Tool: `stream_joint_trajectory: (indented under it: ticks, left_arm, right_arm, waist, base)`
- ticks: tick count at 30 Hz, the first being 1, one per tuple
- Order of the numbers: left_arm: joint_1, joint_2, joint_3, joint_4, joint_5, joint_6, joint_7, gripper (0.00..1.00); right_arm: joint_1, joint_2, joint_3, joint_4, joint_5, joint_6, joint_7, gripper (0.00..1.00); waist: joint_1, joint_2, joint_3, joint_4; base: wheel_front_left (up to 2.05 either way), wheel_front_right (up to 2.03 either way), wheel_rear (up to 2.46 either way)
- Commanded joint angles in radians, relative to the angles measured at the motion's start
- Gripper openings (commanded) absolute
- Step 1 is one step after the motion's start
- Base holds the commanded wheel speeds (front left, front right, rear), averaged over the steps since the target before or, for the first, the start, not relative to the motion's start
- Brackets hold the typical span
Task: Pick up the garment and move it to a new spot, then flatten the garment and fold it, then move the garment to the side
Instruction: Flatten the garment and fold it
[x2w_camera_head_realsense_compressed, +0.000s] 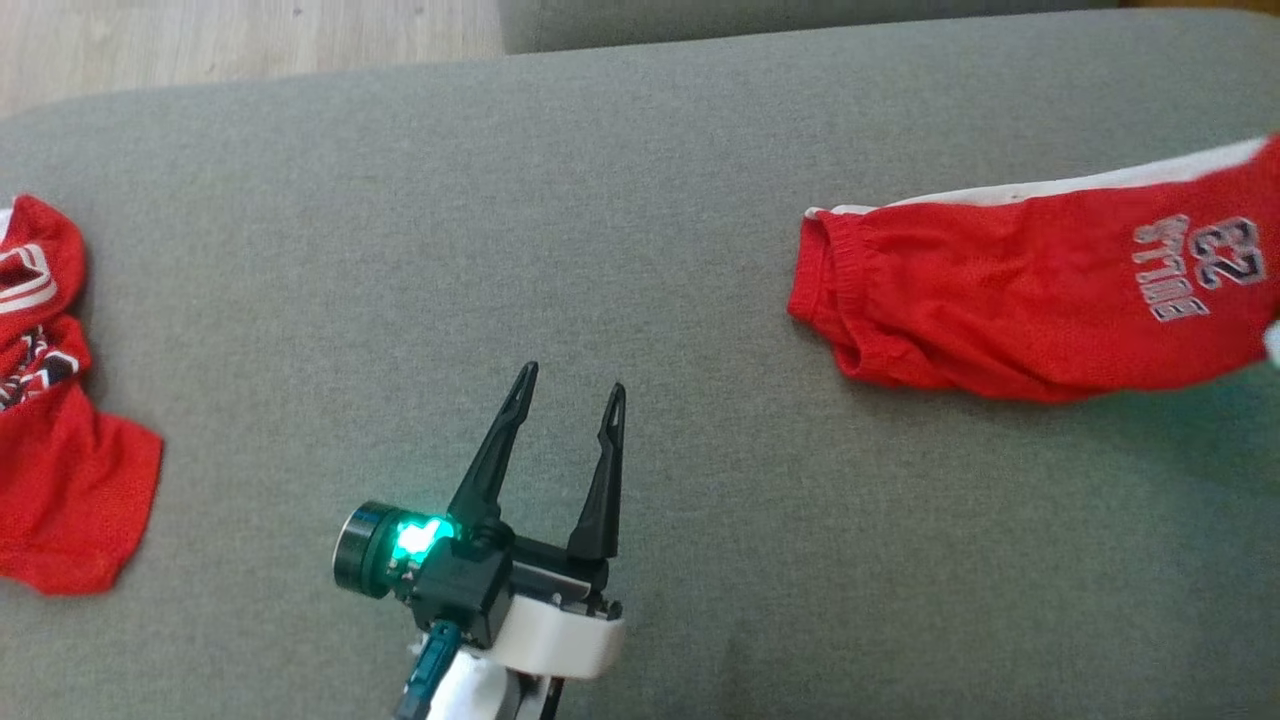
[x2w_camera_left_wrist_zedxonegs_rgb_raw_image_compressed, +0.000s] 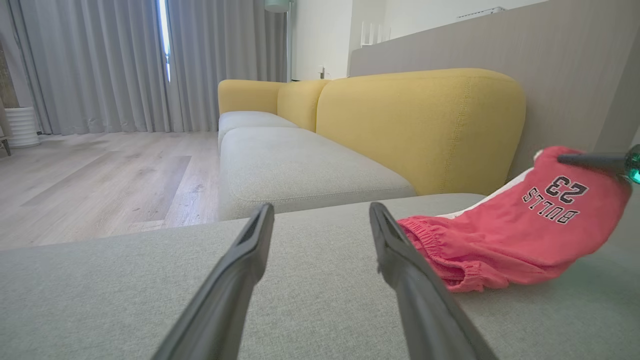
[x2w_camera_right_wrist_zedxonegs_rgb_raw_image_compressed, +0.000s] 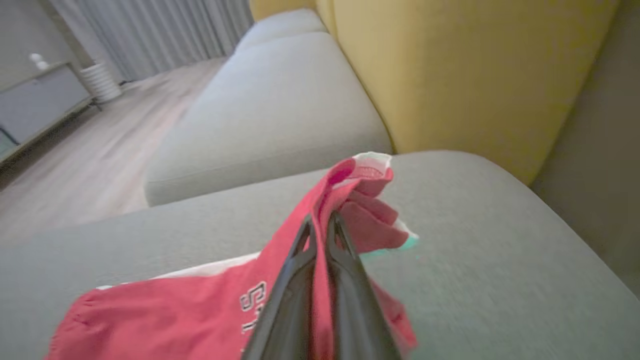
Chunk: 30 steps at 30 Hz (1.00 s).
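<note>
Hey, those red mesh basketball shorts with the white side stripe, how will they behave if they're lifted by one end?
Probably floppy: the red mesh shorts bunch and fold where the right gripper pinches them. Likely light, since the thin fabric sags in soft wrinkles. The rest would probably drag along the grey cushion.

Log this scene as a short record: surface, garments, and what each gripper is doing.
surface: grey cushion, yellow backrest behind it
shorts: red, printed "BULLS 23", lying on the right of the cushion, one end raised
second garment: red, crumpled at the cushion's left edge
left gripper: open, empty, over bare cushion, apart from both garments
right gripper: shut on the bunched end of the shorts
</note>
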Motion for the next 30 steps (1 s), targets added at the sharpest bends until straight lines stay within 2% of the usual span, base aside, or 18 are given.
stream_joint_trajectory:
  ticks: [1,6,13,14,15,17,20,22,26,30]
  left_arm:
    - [-0.026,0.003,0.034,-0.028,0.003,-0.004,-0.005,1.00]
    - [-0.023,0.003,0.029,-0.021,-0.007,-0.009,-0.005,1.00]
    - [-0.025,0.003,0.020,-0.028,-0.026,0.001,-0.005,1.00]
    - [-0.025,0.003,0.017,-0.028,-0.029,0.002,-0.005,1.00]
    - [-0.026,0.003,0.014,-0.027,-0.033,0.003,-0.005,1.00]
    - [-0.027,0.003,0.009,-0.025,-0.039,0.007,-0.005,1.00]
    - [-0.026,0.003,0.010,-0.030,-0.045,0.015,-0.005,1.00]
    - [-0.021,0.003,0.015,-0.033,-0.046,0.020,-0.005,1.00]
    - [0.022,0.003,0.046,-0.044,-0.056,0.028,-0.005,1.00]
    - [0.081,0.003,0.087,-0.057,-0.062,0.032,-0.005,1.00]
  right_arm:
    - [-0.014,-0.017,0.016,-0.046,-0.014,-0.001,-0.014,0.00]
    - [-0.048,0.030,0.068,-0.160,-0.074,-0.001,-0.001,0.00]
    - [-0.053,0.175,0.168,-0.271,-0.092,-0.001,0.116,0.00]
    - [-0.049,0.201,0.174,-0.275,-0.087,-0.001,0.121,0.06]
    - [-0.044,0.222,0.179,-0.275,-0.089,-0.001,0.122,1.00]
    - [-0.030,0.249,0.182,-0.274,-0.102,-0.001,0.112,1.00]
    - [-0.010,0.255,0.170,-0.280,-0.112,-0.001,0.091,1.00]
    - [0.018,0.241,0.143,-0.290,-0.125,-0.001,0.063,1.00]
    - [0.122,0.172,0.032,-0.311,-0.180,-0.001,-0.033,1.00]
    - [0.226,0.153,-0.069,-0.310,-0.198,-0.001,-0.097,1.00]
  waist:
    - [0.0000,0.0000,-0.007,0.000]
    - [0.0000,0.0000,-0.023,0.017]
    - [0.0000,0.0000,-0.009,0.067]
    - [0.0000,0.0000,-0.007,0.073]
    - [0.0000,0.0000,-0.007,0.081]
    - [0.0000,0.0000,-0.010,0.097]
    - [0.0000,0.0000,-0.016,0.107]
    - [0.0000,0.0000,-0.026,0.112]
    - [0.0000,0.0000,-0.073,0.103]
    - [0.0000,0.0000,-0.117,0.081]
  base:
    - [0.00,0.00,0.00]
    - [0.00,0.00,0.00]
    - [0.00,0.00,0.00]
    - [0.00,0.00,0.00]
    - [0.00,0.00,0.00]
    - [0.00,0.00,0.00]
    - [0.00,0.00,0.00]
    - [0.00,0.00,0.00]
    - [0.00,0.00,0.00]
    - [0.00,0.00,0.00]
